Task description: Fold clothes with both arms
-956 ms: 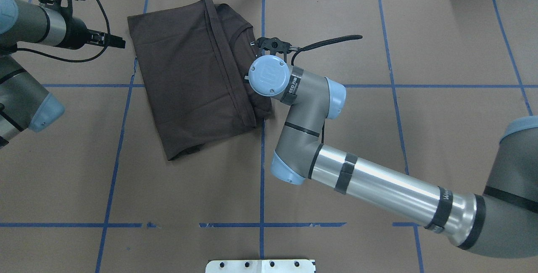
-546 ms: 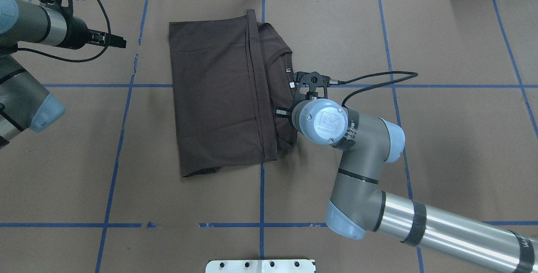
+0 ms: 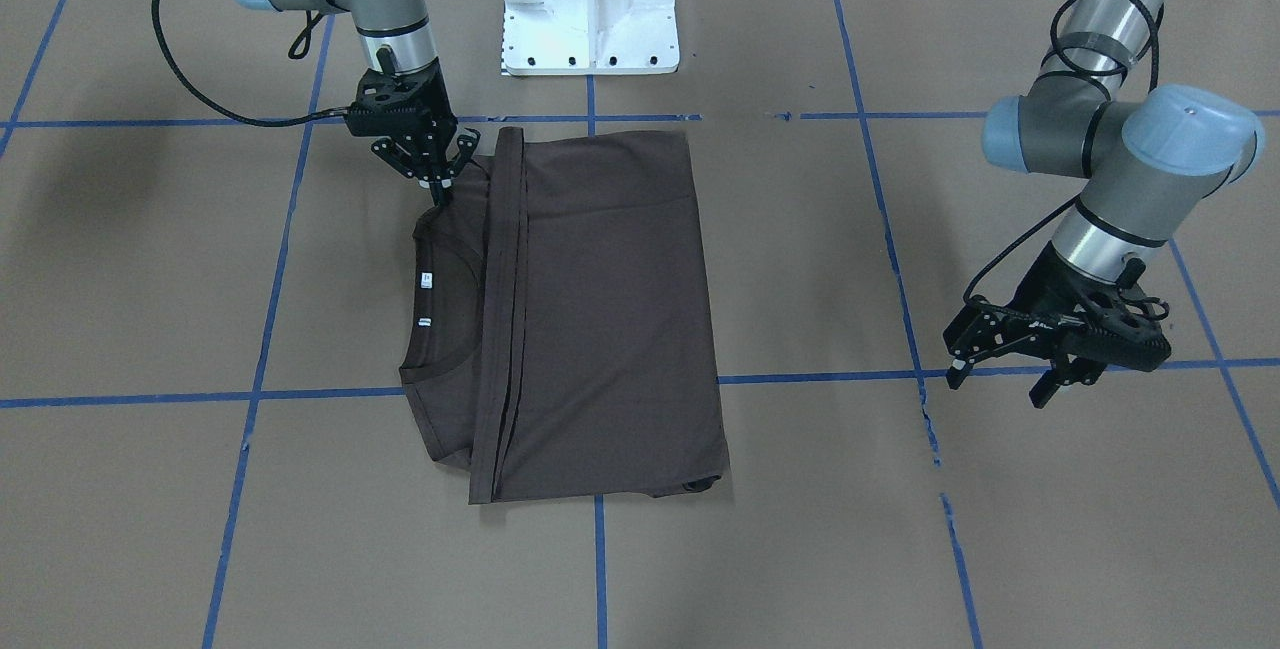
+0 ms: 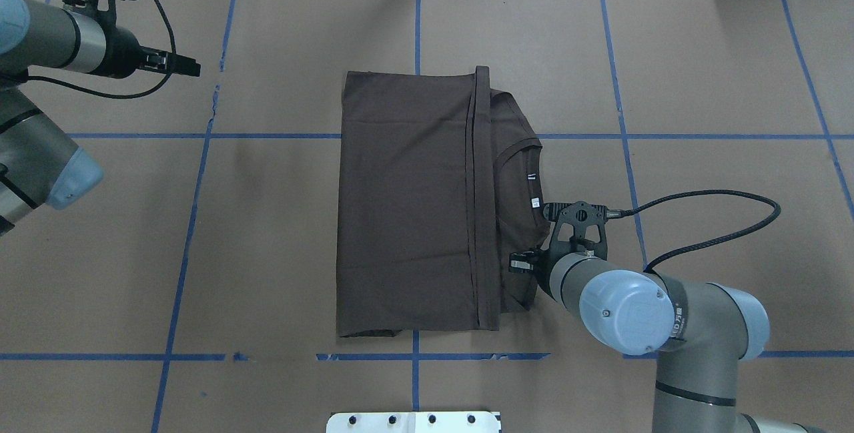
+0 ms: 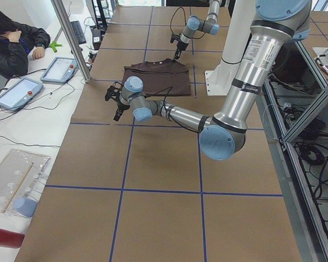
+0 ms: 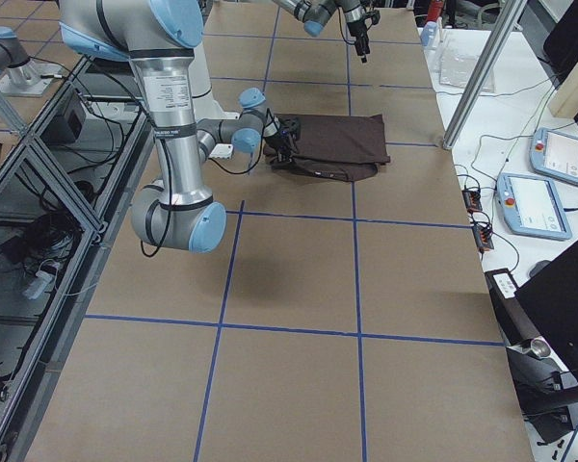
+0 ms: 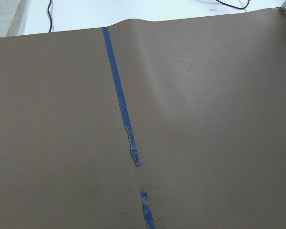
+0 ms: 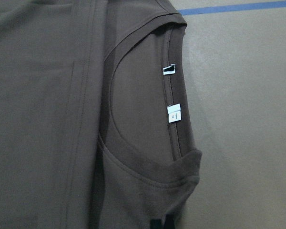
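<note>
Dark brown short-sleeved cotton T-shirt [image 4: 407, 199] has slid from the far left of the table to its middle over the last second. Silver-grey jointed right arm [image 4: 667, 326] has drawn back toward the base with it.

Near edge: black two-finger right gripper [image 3: 438, 187], jaws pressed together on the shirt's shoulder corner, low over the brown paper table covering [image 4: 267, 253].

Middle: shirt lies flat across the centre blue tape line [image 4: 415, 379]. It is folded to a rectangle, with the stitched double hem [image 4: 475, 193] brought up just beside the ribbed round collar [image 8: 176, 138]. Small white neck tags [image 8: 173, 114] are exposed.

Far left: black two-finger left gripper [image 3: 1000, 381], jaws spread, empty, well apart from the shirt.

Progress, judged: sleeves look tucked and the lengthwise fold made. Left to do is release, and perhaps one more fold to cover the collar.
</note>
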